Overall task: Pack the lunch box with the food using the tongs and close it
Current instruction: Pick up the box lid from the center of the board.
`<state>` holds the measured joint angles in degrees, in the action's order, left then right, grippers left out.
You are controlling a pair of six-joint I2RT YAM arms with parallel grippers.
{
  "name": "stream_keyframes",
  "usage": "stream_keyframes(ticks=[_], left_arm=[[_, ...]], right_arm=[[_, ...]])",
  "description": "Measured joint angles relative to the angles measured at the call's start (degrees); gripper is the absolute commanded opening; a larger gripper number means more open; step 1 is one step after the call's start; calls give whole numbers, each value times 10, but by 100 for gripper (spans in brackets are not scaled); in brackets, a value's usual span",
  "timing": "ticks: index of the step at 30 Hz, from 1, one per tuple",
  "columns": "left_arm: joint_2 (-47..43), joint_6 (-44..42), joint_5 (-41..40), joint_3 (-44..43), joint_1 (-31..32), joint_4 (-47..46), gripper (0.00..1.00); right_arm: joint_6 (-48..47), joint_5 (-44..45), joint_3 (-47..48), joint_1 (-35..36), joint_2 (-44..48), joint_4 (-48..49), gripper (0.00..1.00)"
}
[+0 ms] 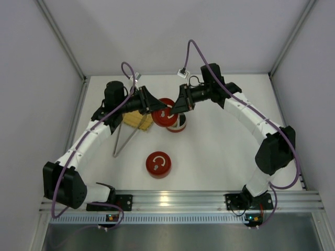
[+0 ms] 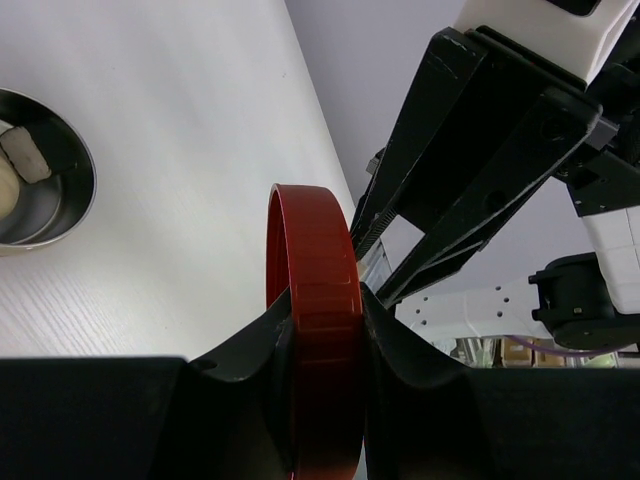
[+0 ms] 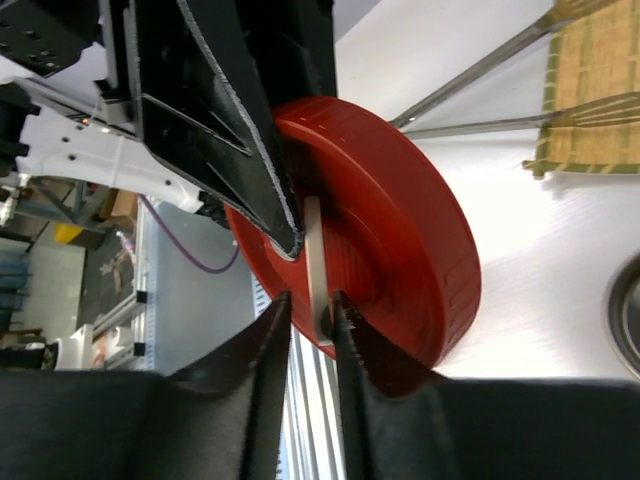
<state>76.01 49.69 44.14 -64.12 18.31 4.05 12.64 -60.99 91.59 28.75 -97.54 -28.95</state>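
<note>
Red lid (image 1: 165, 116), round and thick-rimmed, hangs roughly flat in the air between the two arms, at the middle of the table (image 1: 220, 151). The left gripper (image 2: 328, 300) is clamped on its rim; its wrist view shows both fingers pressed flat against the ribbed edge, with the rim in view between them down to the bottom of the frame. From the other side, the right gripper (image 3: 312, 305) has its fingers drawn in close on either side of the white handle (image 3: 314, 260) on the lid's top face. I cannot tell whether they actually pinch it.

The lunch box (image 2: 85, 180), a metal bowl, stands just below and beside the lid. It is cut off at the frame edge in both wrist views and half covered by the lid from above. One white food piece (image 2: 22, 155) inside shows clearly, with part of a round cream-coloured piece beside it.

The tongs (image 1: 124, 140) lie on the table with their tips on the yellow mat (image 1: 137, 121), which the left arm partly hides. A second lid (image 1: 158, 164) lies flat nearer the arm bases.
</note>
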Motion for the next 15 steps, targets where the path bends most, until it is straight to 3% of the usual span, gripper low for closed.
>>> stream_keyframes(ticks=[15], left_arm=[[-1,19,4,25,-3,-40,0]], right_arm=[[-11,81,49,14,-3,-5,15]])
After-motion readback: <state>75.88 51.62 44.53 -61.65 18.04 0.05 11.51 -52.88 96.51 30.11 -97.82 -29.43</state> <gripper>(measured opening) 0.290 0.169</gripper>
